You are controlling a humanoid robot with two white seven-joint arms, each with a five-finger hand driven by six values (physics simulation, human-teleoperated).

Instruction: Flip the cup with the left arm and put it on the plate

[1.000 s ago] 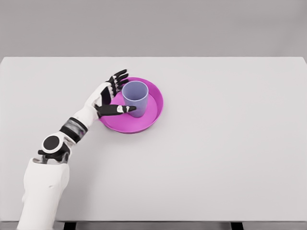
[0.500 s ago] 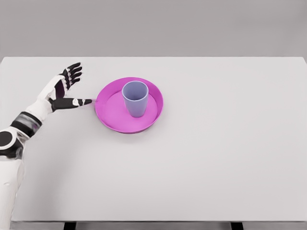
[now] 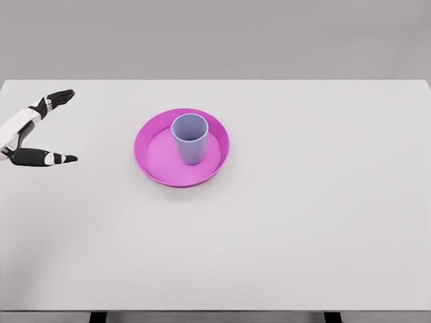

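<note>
A lavender cup (image 3: 190,138) stands upright, mouth up, in the middle of a magenta plate (image 3: 158,161) on the white table. My left hand (image 3: 59,128) is at the far left edge of the view, well apart from the plate, with its fingers together and the thumb pointing right; it holds nothing. Most of the left arm is out of frame. The right arm does not show.
The white table (image 3: 303,215) spreads wide around the plate, with its far edge against a grey wall and its front edge at the bottom of the view.
The left hand let go of the cup and pulled back leftward, from beside the plate to the picture's left edge. Cup and plate have not moved.
</note>
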